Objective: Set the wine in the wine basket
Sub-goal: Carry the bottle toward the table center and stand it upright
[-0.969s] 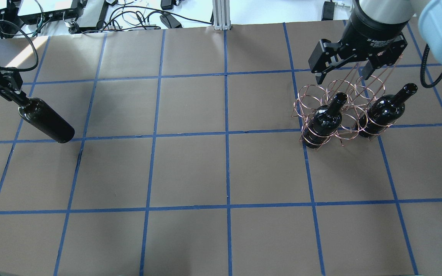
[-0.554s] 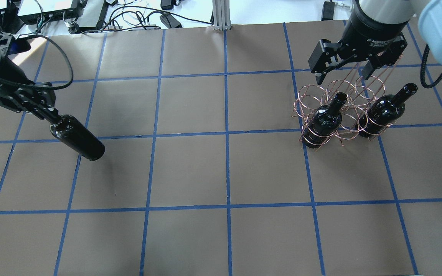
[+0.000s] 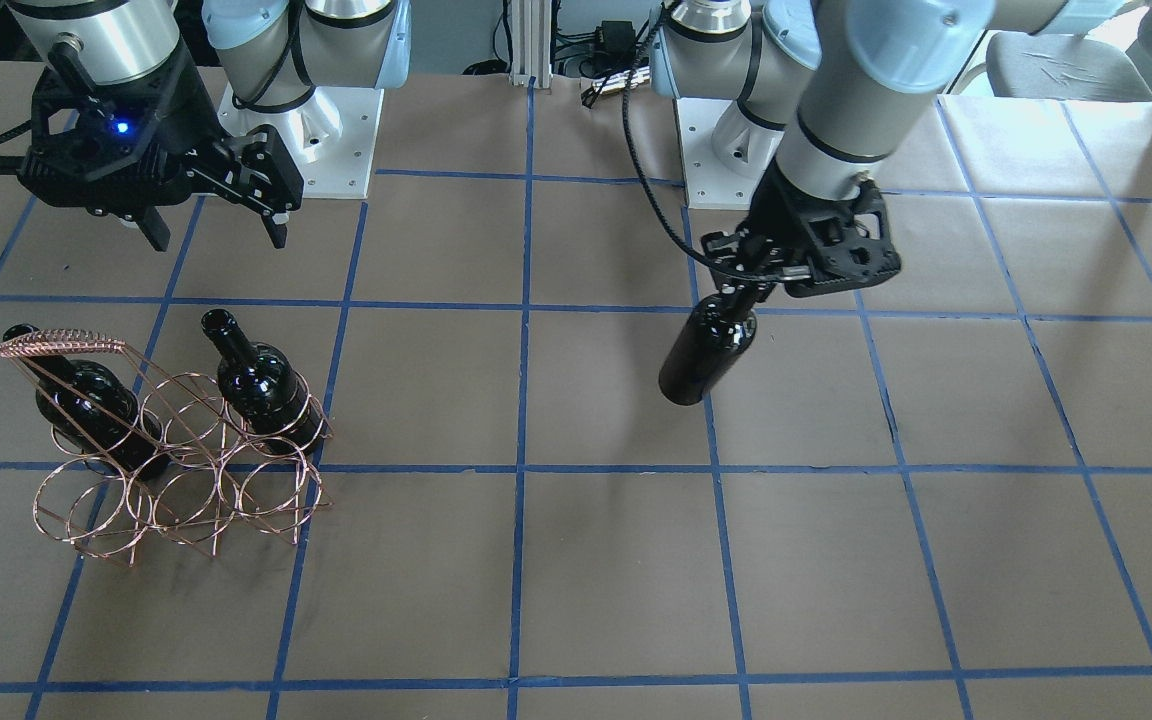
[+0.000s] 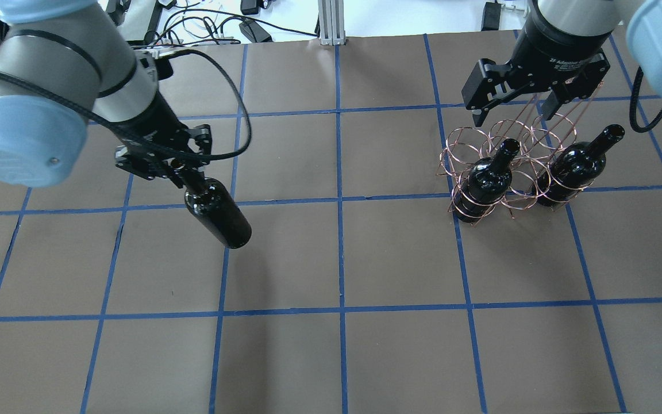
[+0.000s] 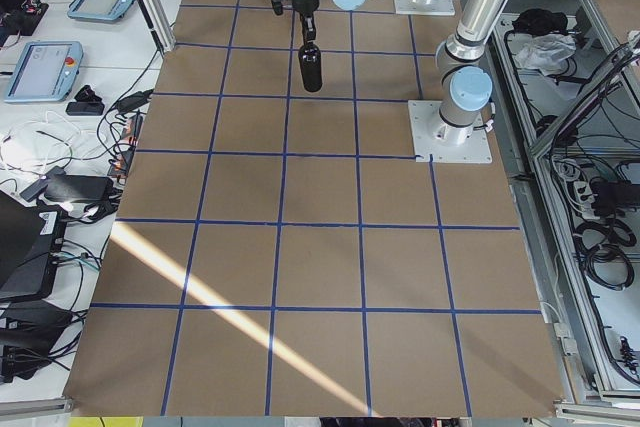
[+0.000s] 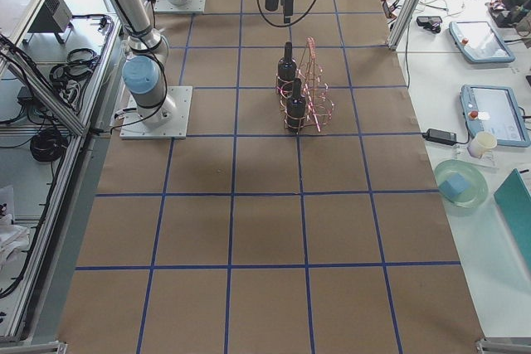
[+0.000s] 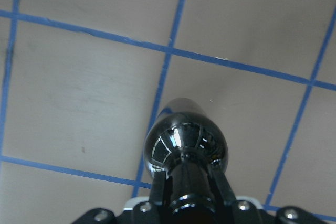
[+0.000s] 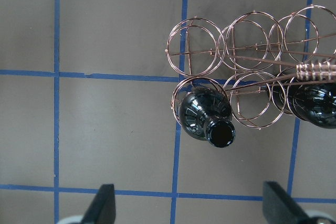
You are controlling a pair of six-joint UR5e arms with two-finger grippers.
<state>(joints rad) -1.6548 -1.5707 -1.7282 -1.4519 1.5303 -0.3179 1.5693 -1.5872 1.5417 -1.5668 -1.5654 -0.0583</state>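
**Third bottle on its way across the table, basket still a long way off**

Overhead view: the left gripper (image 4: 184, 174) is clenched on the neck of the wine (image 4: 219, 219), which hangs base-down just left of the frame's centre. One second ago the bottle was at the far left edge, and since then the arm has swept it steadily rightward. The carry is under way, but the wine remains well apart from the basket (image 4: 509, 167) in the upper right. That basket already holds two bottles (image 4: 489, 175). The right gripper (image 4: 514, 112) hangs above its handle with jaws spread wide, grasping nothing. Neither it nor the basket has moved.

The front-facing view mirrors the scene, with the wine (image 3: 706, 352) at centre right and the basket (image 3: 176, 460) at lower left. It shows a soft shadow on the table (image 3: 576, 560) beneath the bottle, so the bottle is probably lifted clear. The overhead view does not settle this.

The left wrist view looks straight down the bottle's shoulder. It shows the fingers (image 7: 223, 190) pressed against the neck, a contact too small to read overhead.

The right wrist view looks down into the rings. The row in the upper frame is empty. In the row below, the middle ring (image 8: 257, 100) sits free between the two filled ones. No other view shows the open slots this plainly.
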